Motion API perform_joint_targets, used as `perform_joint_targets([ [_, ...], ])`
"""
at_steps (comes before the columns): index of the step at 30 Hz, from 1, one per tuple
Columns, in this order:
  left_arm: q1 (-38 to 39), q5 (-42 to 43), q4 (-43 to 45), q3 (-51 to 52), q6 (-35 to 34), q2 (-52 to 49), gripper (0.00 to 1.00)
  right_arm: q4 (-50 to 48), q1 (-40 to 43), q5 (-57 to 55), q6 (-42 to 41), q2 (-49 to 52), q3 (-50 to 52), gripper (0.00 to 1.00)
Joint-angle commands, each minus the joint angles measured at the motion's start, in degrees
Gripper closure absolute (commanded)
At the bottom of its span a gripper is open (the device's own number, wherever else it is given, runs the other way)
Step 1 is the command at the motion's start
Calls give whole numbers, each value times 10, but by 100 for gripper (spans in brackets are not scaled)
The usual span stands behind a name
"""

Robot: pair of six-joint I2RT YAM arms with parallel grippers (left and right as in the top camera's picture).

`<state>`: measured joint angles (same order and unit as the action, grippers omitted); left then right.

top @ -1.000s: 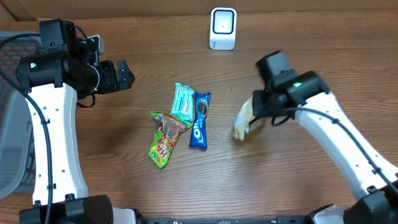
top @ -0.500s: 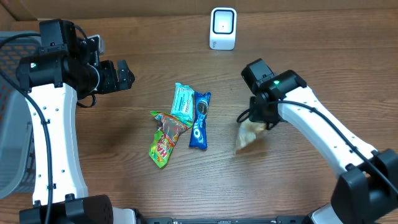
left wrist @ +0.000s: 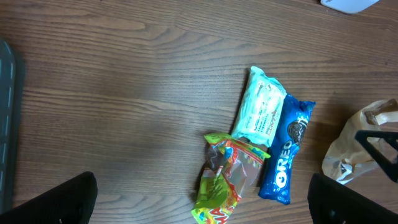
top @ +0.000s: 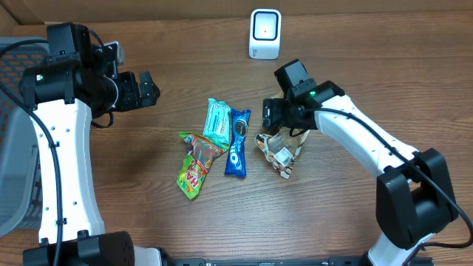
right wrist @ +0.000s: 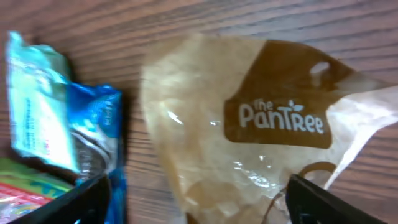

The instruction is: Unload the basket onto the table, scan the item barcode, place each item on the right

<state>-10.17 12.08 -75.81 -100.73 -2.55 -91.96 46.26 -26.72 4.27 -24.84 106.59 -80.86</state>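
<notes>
The barcode scanner [top: 265,33], a small white box, stands at the back middle of the table. A clear and brown "The PanTree" bag [top: 281,153] [right wrist: 249,118] lies flat on the wood just right of the other snacks. My right gripper [top: 281,123] [right wrist: 199,208] hovers low over it, open, with its fingers wide on either side of the bag. A mint green packet [top: 219,120], a blue Oreo pack [top: 237,140] and a green and red candy bag [top: 195,164] lie together mid-table. My left gripper [top: 150,90] [left wrist: 199,208] is raised at the left, open and empty.
A grey mesh basket [top: 10,148] sits at the table's left edge. The Oreo pack [right wrist: 102,124] and the mint packet [right wrist: 37,99] lie close to the left of the PanTree bag.
The right arm swung left toward the snack pile carrying the PanTree bag, set it down on the table and opened its jaws. The left arm has not moved.
</notes>
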Motion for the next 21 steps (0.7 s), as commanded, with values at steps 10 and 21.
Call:
perform_joint_targets([
  [10, 1, 10, 0, 5, 13, 2, 0, 198, 159, 124, 15, -4, -146, 14],
  [21, 1, 10, 0, 5, 13, 2, 0, 93, 148, 253, 251, -3, 15, 84],
])
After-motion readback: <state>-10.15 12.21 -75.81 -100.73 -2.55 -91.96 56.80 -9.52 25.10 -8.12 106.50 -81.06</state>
